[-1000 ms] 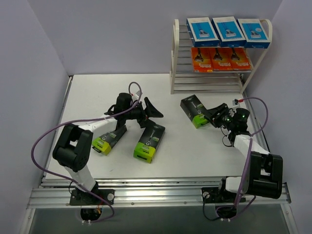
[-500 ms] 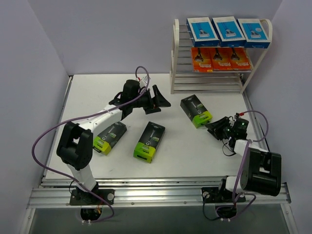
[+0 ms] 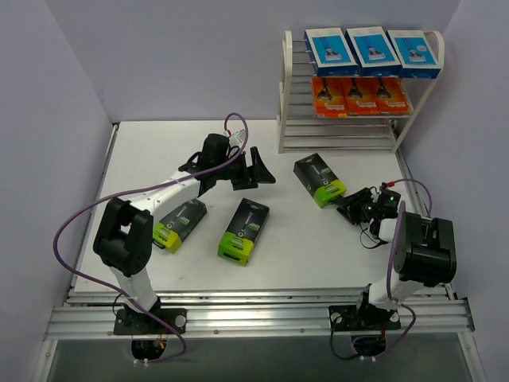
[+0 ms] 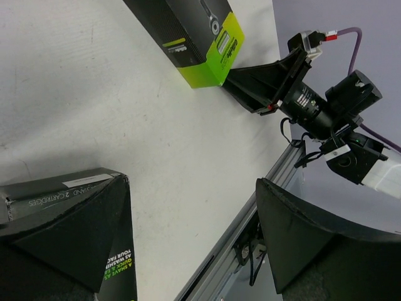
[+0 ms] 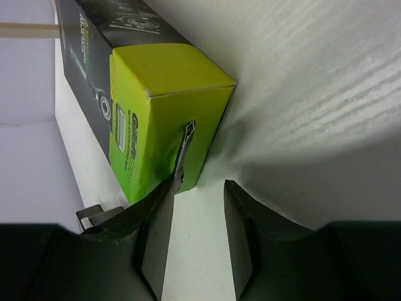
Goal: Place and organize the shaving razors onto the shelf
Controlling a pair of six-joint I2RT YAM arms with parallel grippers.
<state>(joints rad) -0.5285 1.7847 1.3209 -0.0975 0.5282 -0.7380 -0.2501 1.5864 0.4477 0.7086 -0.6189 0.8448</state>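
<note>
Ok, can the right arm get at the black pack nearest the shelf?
Probably yes: the right fingers sit just off the black pack at its lime end, nothing between, though they look too narrowly set to straddle it.

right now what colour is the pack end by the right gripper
Razor pack end: lime green, best in right wrist view.

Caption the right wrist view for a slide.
Open right gripper beside the lime end of a black razor pack.
</note>
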